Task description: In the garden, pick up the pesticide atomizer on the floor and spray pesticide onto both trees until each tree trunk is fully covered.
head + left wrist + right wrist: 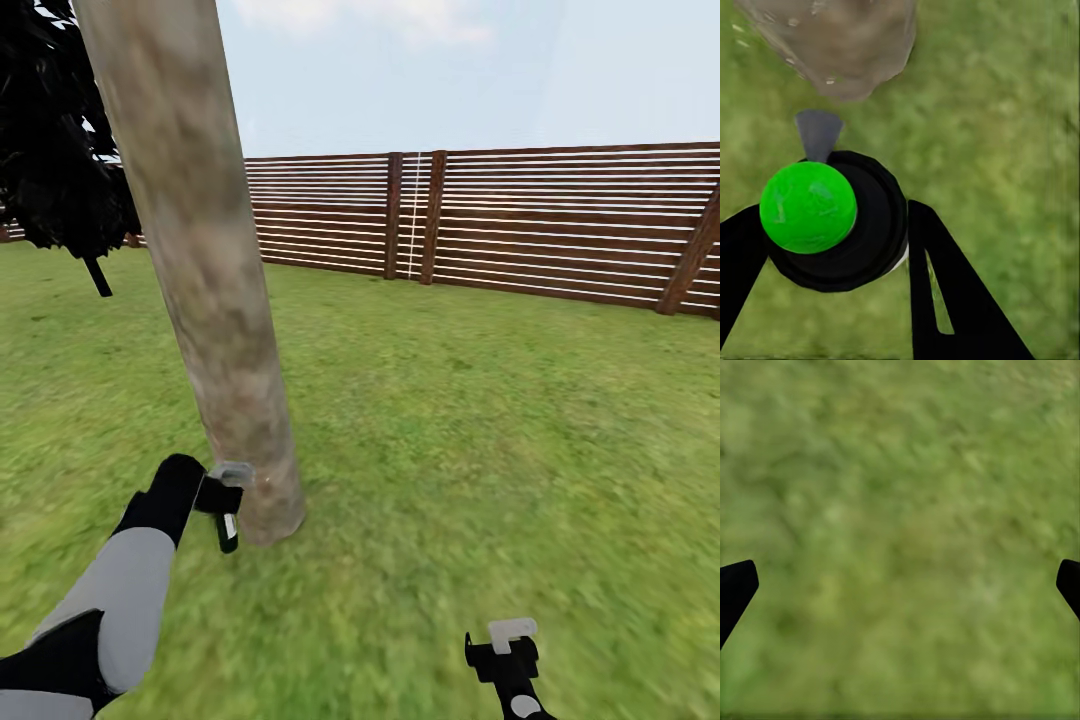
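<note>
The left gripper [228, 500] is clamped on the pesticide atomizer [832, 225]. In the left wrist view its two black fingers [945, 292] stand on either side of the atomizer's round black body, which carries a bright green cap [808, 207] and a small grey nozzle [817, 133]. The nozzle points away from the gripper toward the base of the tree trunk [200, 250]. In the head view the left gripper sits low, just beside the foot of that trunk; whether it touches the bark cannot be told.

The trunk is thick, mottled beige-grey, and leans slightly. A few pale specks [793, 21] show on the bark just ahead of the nozzle in the left wrist view; they are too blurred to identify.

The right gripper [505, 650] hangs well apart from the trunk, over the lawn [480, 420]. Its fingertips [736, 585] sit wide apart with nothing but grass between them, so it is released.

Far beyond both grippers, a brown slatted fence [560, 220] closes the garden, and a dark tree [50, 130] stands behind the trunk.
</note>
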{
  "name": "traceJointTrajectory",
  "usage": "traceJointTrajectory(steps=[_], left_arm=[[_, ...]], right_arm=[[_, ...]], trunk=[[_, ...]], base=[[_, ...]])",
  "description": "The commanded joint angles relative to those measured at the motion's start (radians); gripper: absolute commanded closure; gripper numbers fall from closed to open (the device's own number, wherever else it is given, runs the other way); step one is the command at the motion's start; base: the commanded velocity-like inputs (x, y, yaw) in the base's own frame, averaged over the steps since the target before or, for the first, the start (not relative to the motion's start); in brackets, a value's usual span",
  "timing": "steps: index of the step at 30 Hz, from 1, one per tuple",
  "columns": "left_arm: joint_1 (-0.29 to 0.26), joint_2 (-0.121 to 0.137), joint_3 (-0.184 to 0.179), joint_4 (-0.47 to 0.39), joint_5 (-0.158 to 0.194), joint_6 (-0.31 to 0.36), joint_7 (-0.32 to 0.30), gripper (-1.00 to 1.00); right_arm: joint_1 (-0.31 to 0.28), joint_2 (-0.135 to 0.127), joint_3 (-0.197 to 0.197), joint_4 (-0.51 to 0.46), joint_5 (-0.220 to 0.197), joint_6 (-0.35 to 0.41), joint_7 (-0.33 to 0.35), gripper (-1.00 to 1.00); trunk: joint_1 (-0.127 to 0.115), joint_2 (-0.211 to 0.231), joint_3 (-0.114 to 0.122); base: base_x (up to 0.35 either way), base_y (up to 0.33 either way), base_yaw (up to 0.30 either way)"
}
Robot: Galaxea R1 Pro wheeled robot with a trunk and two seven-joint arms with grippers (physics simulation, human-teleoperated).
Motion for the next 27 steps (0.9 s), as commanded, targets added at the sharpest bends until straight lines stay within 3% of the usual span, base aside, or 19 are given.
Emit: traceJointTrajectory(steps=[1,4,6,7,9,12,14,15,17,19,21,23,27], left_arm=[[-0.009,0.012,-0.001,-0.008,-0.015,0.022,-0.033,1.00],[-0.005,0.087,-0.006,-0.091,-0.012,0.052,-0.054,1.00],[-0.002,0.097,-0.009,-0.118,-0.013,0.055,-0.056,1.00],[-0.002,0.093,-0.020,-0.127,-0.012,0.057,-0.056,1.00],[-0.009,0.052,-0.072,-0.131,-0.008,0.064,-0.056,1.00],[-0.018,-0.012,-0.109,-0.137,-0.009,0.125,-0.056,1.00],[-0.018,-0.011,-0.113,-0.140,-0.009,0.139,-0.056,1.00],[-0.018,-0.007,-0.114,-0.142,-0.010,0.141,-0.057,1.00],[-0.014,0.056,-0.113,-0.163,-0.008,0.143,-0.070,1.00],[-0.010,0.108,-0.114,-0.171,-0.009,0.143,-0.139,1.00],[-0.007,0.133,-0.115,-0.188,-0.012,0.141,-0.196,1.00],[-0.001,0.135,-0.122,-0.234,-0.013,0.138,-0.227,1.00],[-0.001,0.133,-0.155,-0.247,-0.011,0.143,-0.232,1.00]], right_arm=[[-0.001,0.000,-0.008,0.001,0.010,-0.003,-0.004,-1.00],[-0.001,0.000,-0.008,0.001,0.010,-0.002,-0.004,-1.00],[-0.001,0.000,-0.008,0.001,0.010,-0.002,-0.004,-1.00],[-0.001,0.000,-0.008,0.001,0.010,-0.003,-0.004,-1.00],[-0.001,0.000,-0.008,0.001,0.010,-0.003,-0.004,-1.00],[-0.001,0.000,-0.008,0.001,0.010,-0.003,-0.004,-1.00],[0.000,-0.001,-0.008,0.002,0.010,-0.003,-0.004,-1.00],[-0.001,-0.001,-0.008,0.001,0.010,-0.002,-0.004,-1.00],[0.000,-0.007,-0.008,0.001,0.010,-0.003,-0.005,-1.00],[-0.001,-0.009,-0.008,0.001,0.010,-0.003,-0.005,-1.00],[0.000,-0.010,-0.008,0.001,0.010,-0.003,-0.005,-1.00],[-0.001,-0.009,-0.008,0.001,0.010,-0.003,-0.005,-1.00],[0.000,-0.009,-0.007,0.001,0.010,-0.003,-0.005,-1.00]], trunk=[[0.000,0.000,-0.001],[0.000,0.000,-0.001],[0.000,0.000,-0.001],[0.000,0.000,-0.001],[0.000,0.000,-0.001],[0.000,0.000,-0.001],[0.000,0.000,-0.001],[0.000,0.000,-0.001],[0.000,0.000,-0.001],[0.000,0.000,-0.001],[0.000,0.000,-0.001],[0.000,0.000,-0.001],[0.000,0.000,-0.001]], base=[[0.000,0.000,0.000],[0.000,0.000,0.000],[0.000,0.000,0.000],[0.000,0.000,0.000],[0.000,0.000,0.000],[0.000,0.000,0.000],[0.000,0.000,0.000],[0.000,0.000,0.000],[0.000,0.000,0.000],[0.000,0.000,0.000],[0.000,0.000,0.000],[0.055,-0.066,0.000],[0.139,-0.207,0.000]])
